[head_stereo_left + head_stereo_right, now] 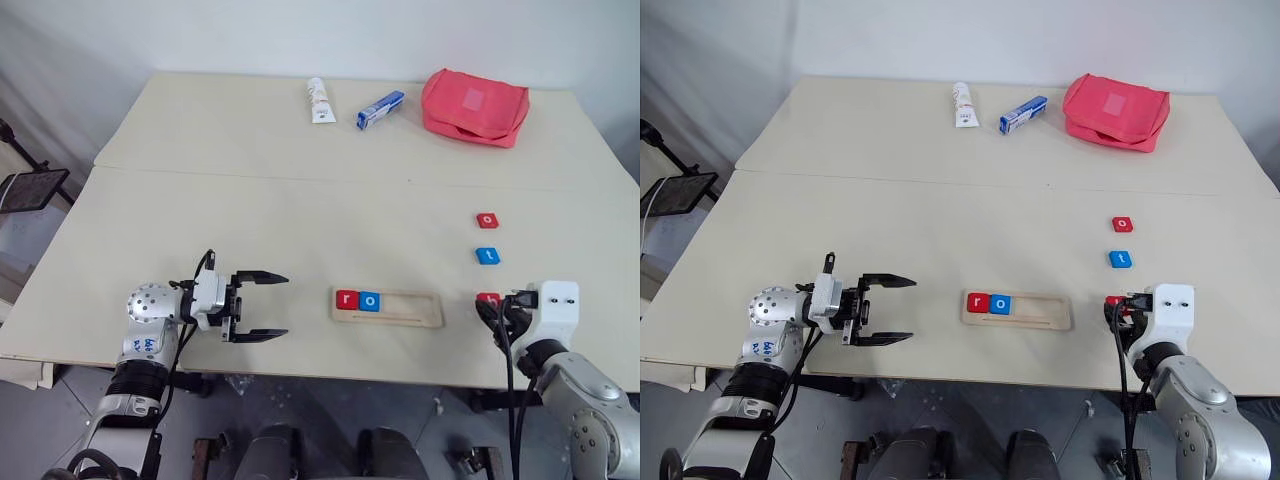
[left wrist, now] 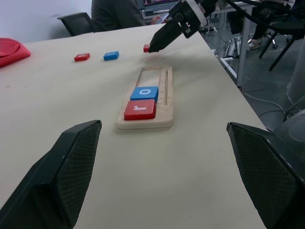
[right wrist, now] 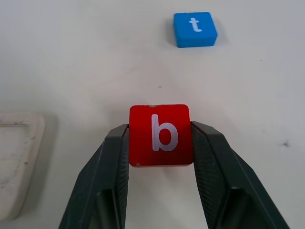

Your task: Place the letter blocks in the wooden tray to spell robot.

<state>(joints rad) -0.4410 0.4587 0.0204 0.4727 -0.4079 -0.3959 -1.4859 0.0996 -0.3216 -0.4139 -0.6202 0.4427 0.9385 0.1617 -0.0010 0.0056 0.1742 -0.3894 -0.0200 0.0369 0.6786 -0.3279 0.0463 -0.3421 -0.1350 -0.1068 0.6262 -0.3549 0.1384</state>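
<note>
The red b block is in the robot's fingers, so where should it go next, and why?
Probably toward the wooden tray, to the spot right beside the blue o. The right gripper is shut on the red b block, the red r and that o already sit in the tray, and b comes third in robot.

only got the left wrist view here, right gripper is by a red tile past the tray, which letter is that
Observer: It is the b block, clamped between the right gripper's fingers.
Operator: what's already in the tray
Observer: The red r and blue o sit at the wooden tray's left end.
Operator: which tiles are left
Observer: A blue t and a red o, loose on the table beyond the right gripper.
</note>
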